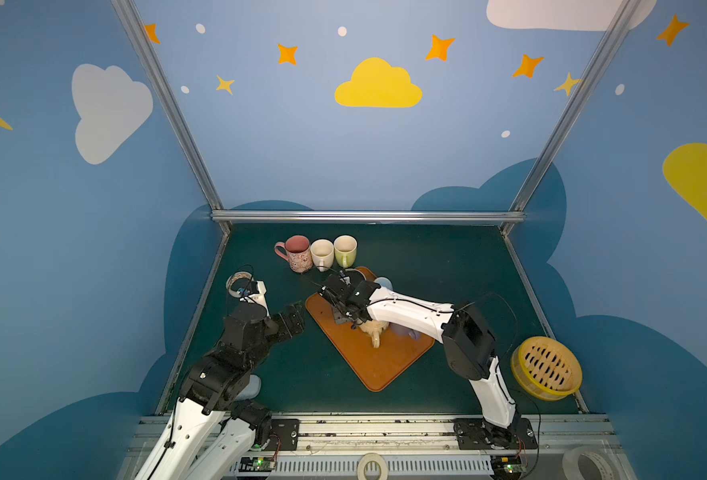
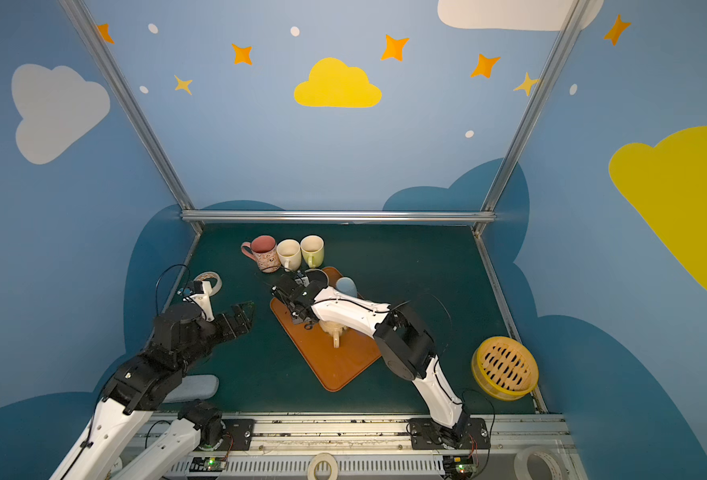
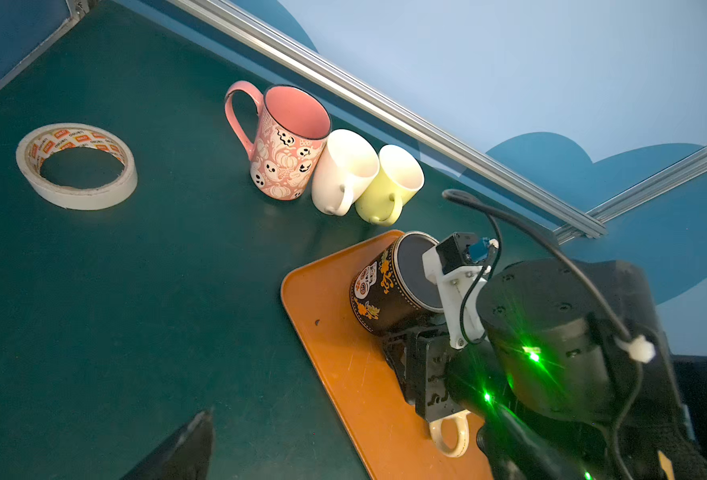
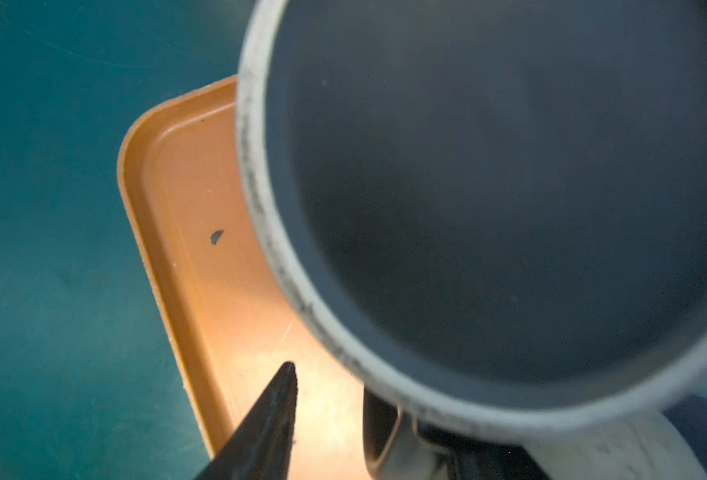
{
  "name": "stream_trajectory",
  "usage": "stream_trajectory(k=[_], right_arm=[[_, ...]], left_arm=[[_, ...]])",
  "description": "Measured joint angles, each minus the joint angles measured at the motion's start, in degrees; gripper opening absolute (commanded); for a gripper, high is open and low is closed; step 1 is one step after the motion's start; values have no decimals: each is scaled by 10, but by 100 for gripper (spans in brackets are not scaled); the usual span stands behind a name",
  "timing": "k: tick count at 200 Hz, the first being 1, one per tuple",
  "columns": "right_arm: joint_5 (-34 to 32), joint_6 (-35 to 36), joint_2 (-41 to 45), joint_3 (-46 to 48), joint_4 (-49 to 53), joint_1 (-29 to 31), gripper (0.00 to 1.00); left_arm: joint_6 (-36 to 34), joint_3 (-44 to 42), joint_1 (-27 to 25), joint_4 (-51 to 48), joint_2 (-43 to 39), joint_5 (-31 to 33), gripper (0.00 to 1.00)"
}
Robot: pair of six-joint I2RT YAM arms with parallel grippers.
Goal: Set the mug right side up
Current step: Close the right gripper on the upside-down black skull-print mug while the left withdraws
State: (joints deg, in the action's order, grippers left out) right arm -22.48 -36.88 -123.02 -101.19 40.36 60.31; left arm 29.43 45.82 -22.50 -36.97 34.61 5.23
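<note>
The black mug (image 3: 385, 291) stands bottom-up on the tray (image 3: 335, 374), just ahead of the right gripper (image 3: 424, 374). The jaws are half spread and seem to straddle its handle, but whether they pinch it cannot be told. A shallow bite on that curved handle could slip mid-turn and drop the mug onto the cream mug (image 3: 447, 432) close behind the fingers. The left gripper (image 1: 291, 320) hangs spread wide, well aside.

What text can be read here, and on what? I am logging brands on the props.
"BOO", apparently: small, near the rim of the pink ghost-and-pumpkin ceramic mug.
Red printed labels inside the cardboard core of the white tape roll: too blurred to read.
On the black mug with skull and orange flowers, standing on the orange tray: decoration only, no legible words.
Nothing else shows text.
</note>
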Motion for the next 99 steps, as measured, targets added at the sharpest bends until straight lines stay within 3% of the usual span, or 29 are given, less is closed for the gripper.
stream_trajectory(k=[27,99], right_arm=[[-16,-10,-6,-5,2,0,49],[-27,-34,-13,-9,7,-9,32]], left_arm=[[0,-3,3,1,-1,-6,100],[0,-16,15,9,-21,-21,100]])
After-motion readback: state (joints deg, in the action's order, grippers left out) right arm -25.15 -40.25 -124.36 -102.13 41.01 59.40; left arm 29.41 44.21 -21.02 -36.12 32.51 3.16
